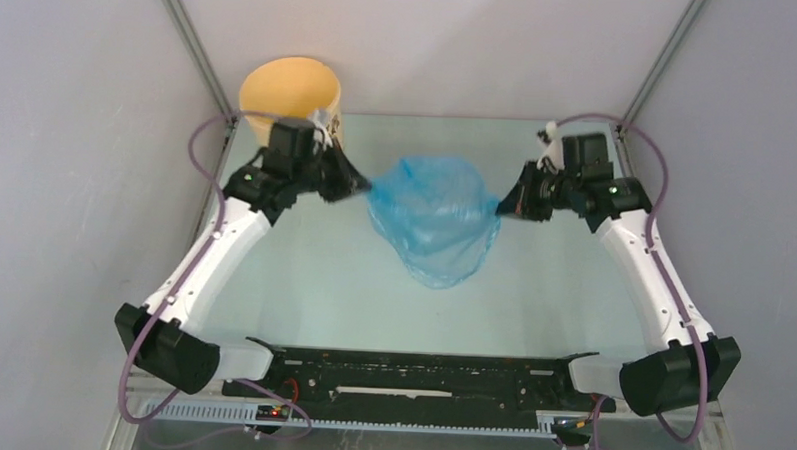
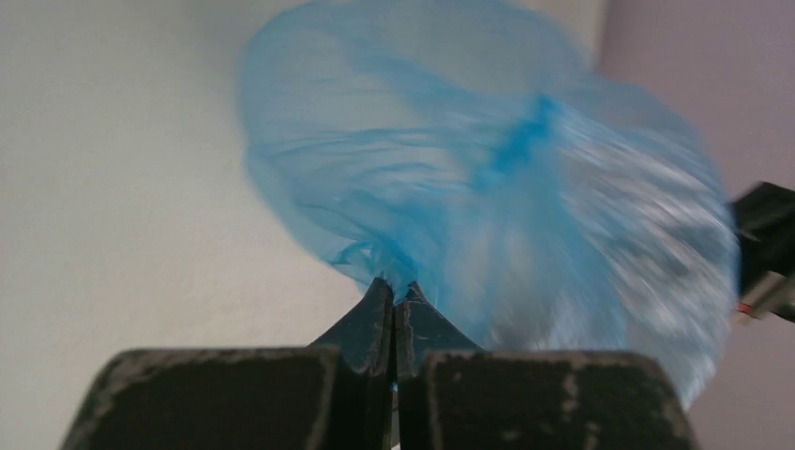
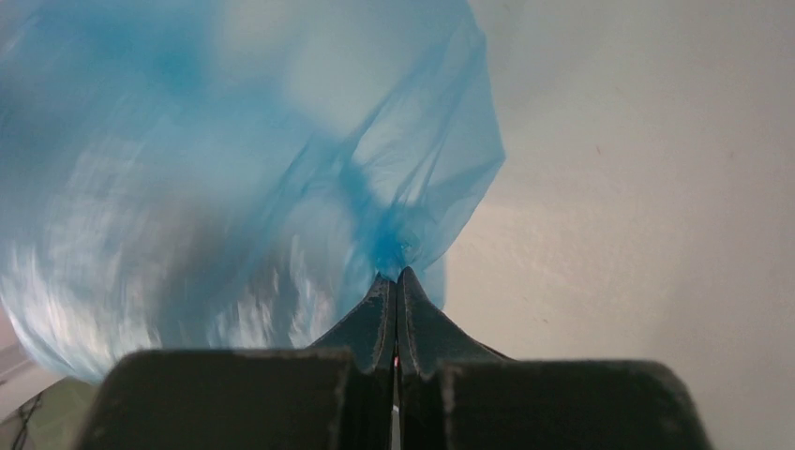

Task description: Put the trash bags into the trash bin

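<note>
Trash bag [image 1: 433, 221] is held stretched between the clamped-shut left tool [image 1: 368, 189] and right tool [image 1: 498, 206]; trash bin [image 1: 284, 89] is set just behind the left.

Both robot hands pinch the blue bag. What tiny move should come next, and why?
Probably the two should carry the trash bag together toward the far-left corner. The left gripper and right gripper are shut on its opposite edges, holding it spread, but the trash bin stands beyond the left gripper, not under the bag.
</note>
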`<state>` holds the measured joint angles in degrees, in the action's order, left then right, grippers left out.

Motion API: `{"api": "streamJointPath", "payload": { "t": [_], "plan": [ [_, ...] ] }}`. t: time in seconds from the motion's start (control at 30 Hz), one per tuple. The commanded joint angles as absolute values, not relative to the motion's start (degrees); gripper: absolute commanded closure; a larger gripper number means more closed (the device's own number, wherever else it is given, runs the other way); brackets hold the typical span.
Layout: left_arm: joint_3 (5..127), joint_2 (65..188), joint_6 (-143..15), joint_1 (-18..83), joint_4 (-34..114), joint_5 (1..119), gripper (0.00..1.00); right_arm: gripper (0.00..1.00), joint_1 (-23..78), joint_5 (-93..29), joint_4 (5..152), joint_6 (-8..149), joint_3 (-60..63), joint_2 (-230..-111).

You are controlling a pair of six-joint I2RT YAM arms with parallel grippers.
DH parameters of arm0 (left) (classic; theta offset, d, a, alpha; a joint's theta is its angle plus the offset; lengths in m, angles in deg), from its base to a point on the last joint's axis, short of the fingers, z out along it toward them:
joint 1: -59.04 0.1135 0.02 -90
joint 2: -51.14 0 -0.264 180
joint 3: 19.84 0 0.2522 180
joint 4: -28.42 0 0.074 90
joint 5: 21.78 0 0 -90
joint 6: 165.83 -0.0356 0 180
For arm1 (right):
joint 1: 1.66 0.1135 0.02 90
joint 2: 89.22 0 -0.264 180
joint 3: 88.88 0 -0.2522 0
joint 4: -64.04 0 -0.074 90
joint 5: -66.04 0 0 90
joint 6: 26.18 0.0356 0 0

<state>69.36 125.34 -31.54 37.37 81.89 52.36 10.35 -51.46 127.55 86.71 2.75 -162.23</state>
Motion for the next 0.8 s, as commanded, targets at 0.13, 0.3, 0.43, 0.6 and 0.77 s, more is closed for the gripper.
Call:
{"api": "streamJointPath", "payload": {
  "t": [0.13, 0.3, 0.43, 0.6, 0.77],
  "plan": [
    [84.67, 122.19, -35.54, 37.59, 77.86, 55.22, 1.0, 1.0, 8.53, -53.36, 131.83, 85.93, -17.37, -167.08],
    [75.69, 127.19, -33.87, 39.14, 88.35, 52.69, 1.0, 1.0, 7.0, -57.4, 131.81, 85.79, -8.5, -170.83],
    [62.11, 122.47, -30.86, 39.09, 84.09, 50.35, 1.0, 1.0, 7.55, -56.97, 128.41, 85.84, 3.75, -168.9],
    [59.44, 112.84, -31.64, 39.01, 77.46, 48.81, 1.0, 1.0, 10.27, -57.49, 128.63, 83.91, 5.01, -163.3],
    [73.92, 112.06, -36.66, 39.09, 77.07, 43.99, 1.0, 1.0, 11.34, -63.86, 124.35, 84.75, -0.75, -156.57]
  ]
}}
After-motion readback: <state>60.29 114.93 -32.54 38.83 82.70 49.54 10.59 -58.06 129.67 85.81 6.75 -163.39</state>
